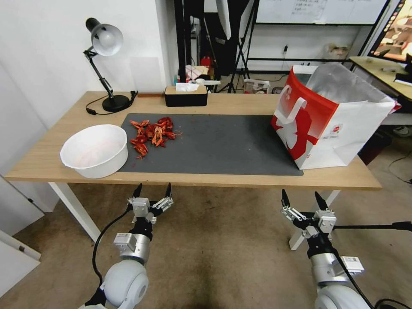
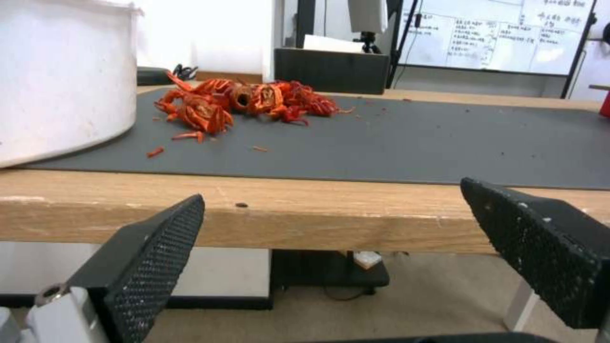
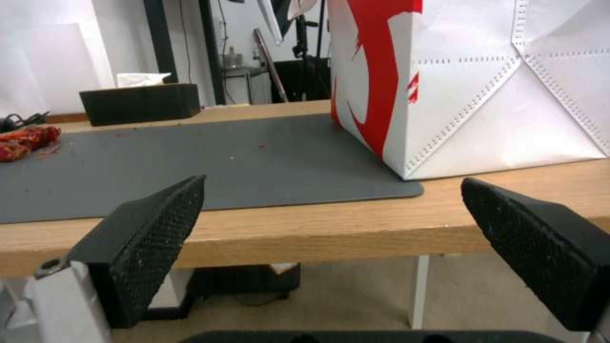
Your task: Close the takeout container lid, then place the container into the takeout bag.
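The takeout bag (image 1: 334, 116) stands open on the right end of the table, red and white with silver foil lining and a white strap handle; its white side (image 3: 483, 81) fills much of the right wrist view. The container and the takeout container lid are out of view. My left gripper (image 1: 153, 190) hangs open below the table's front edge, in front of the crayfish shells, with nothing between its fingers. My right gripper (image 1: 303, 198) is open too, below the front edge and in front of the bag, and holds nothing.
A big white bowl (image 1: 95, 150) sits at the table's front left. Red crayfish shells (image 1: 152, 133) lie on the dark grey mat (image 1: 223, 146). A black tissue box (image 1: 186, 95) and a desk lamp (image 1: 105, 64) stand at the back. The wooden table edge (image 2: 305, 219) is close ahead.
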{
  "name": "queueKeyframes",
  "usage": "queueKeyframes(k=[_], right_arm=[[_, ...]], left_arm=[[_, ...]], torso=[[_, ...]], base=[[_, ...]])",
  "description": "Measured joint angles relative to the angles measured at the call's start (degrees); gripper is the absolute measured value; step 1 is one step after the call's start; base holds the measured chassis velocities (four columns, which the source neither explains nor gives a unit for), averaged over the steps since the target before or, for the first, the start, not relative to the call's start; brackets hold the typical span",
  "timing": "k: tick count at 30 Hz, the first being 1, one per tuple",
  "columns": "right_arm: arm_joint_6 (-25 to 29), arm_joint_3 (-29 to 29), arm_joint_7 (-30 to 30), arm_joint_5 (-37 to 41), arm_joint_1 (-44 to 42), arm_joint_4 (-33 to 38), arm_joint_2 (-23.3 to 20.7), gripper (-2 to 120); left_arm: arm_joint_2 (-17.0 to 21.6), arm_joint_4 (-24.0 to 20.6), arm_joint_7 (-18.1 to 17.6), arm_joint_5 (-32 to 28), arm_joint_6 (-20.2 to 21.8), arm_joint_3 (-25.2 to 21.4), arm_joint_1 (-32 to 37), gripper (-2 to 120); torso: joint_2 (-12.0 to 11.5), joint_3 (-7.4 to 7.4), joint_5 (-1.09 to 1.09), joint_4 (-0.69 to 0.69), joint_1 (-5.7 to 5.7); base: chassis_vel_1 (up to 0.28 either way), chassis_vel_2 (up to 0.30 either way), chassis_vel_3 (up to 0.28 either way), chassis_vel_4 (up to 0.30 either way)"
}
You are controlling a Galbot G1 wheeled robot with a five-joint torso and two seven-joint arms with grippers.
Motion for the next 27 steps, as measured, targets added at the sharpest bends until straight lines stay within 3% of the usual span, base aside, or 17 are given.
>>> queueKeyframes(k=[27], right_arm=[[-0.13, -0.06, -0.01, 0.20, 0.20, 0.01, -0.20, 100]], left_arm=[[0.03, 0.05, 0.02, 0.04, 0.00, 0.03, -0.03, 100]], torso=[[0.00, 0.00, 0.00, 0.00, 0.00]], base=[[0.000, 0.000, 0.000, 0.000]])
